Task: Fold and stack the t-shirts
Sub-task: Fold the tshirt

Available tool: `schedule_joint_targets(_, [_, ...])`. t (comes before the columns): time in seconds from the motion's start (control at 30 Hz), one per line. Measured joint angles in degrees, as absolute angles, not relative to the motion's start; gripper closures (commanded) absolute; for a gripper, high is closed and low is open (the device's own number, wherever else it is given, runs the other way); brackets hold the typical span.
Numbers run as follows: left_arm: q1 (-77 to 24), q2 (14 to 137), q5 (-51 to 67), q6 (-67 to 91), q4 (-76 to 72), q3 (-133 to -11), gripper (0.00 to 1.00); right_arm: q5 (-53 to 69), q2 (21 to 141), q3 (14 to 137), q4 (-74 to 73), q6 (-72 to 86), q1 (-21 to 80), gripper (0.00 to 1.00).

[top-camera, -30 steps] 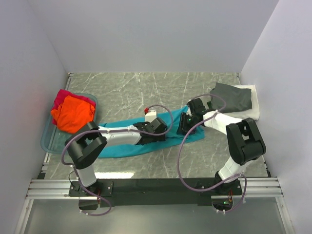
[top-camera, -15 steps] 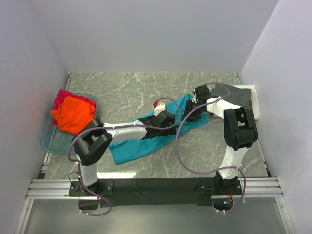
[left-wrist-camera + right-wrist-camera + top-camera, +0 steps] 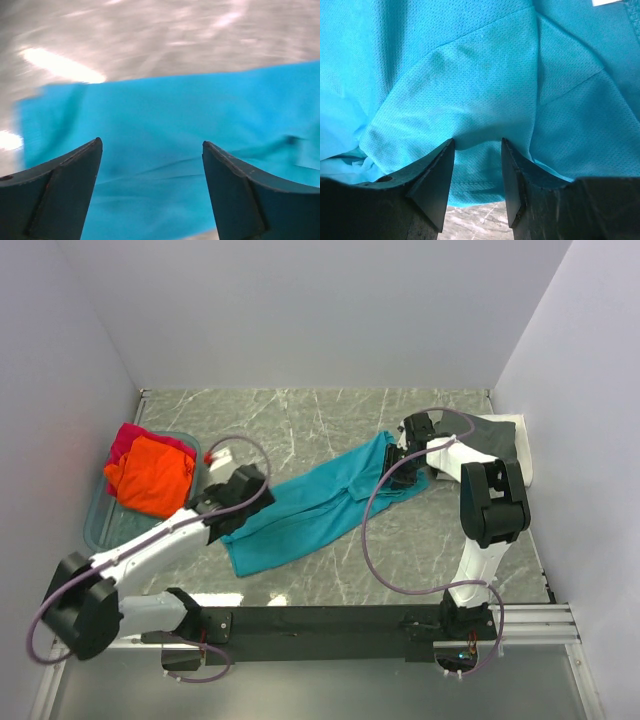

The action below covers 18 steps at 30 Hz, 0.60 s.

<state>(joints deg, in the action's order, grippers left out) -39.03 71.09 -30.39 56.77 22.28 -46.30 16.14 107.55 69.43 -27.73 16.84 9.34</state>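
A teal t-shirt [image 3: 310,510] lies slantwise across the middle of the marble table [image 3: 300,420], the left arm [image 3: 150,542] stretched over its near end. Bare stone lies open behind it, between the tub [image 3: 100,528] at left and the dark grey t-shirt [image 3: 490,440] far right.

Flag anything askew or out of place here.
The teal t-shirt lies slanted and rumpled across the table. The orange t-shirt and magenta-red t-shirt sit bunched in the plastic tub at left. Nothing looks damaged.

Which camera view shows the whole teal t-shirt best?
The top external view: nearly the whole teal t-shirt shows there, stretched out diagonally. Both wrist views show only close patches of its cloth, and the left one is blurred.
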Motion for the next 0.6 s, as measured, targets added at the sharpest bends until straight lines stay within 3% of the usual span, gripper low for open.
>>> schedule_joint_targets(0.13, [-33.10, 64.58, -29.74, 57.95, 25.19, -38.74, 0.25, 16.34, 107.50, 69.43, -27.75, 16.71, 9.34, 0.50])
schedule_joint_targets(0.4, [-24.97, 63.79, -26.46, 57.63, 23.75, -35.24, 0.31, 17.41, 107.22, 69.41, -27.73, 16.53, 9.34, 0.50])
schedule_joint_targets(0.6, [-21.76, 66.26, -24.23, 56.51, 20.58, -33.36, 0.42, 17.67, 106.45, 69.32, -27.70, 16.36, 9.34, 0.50])
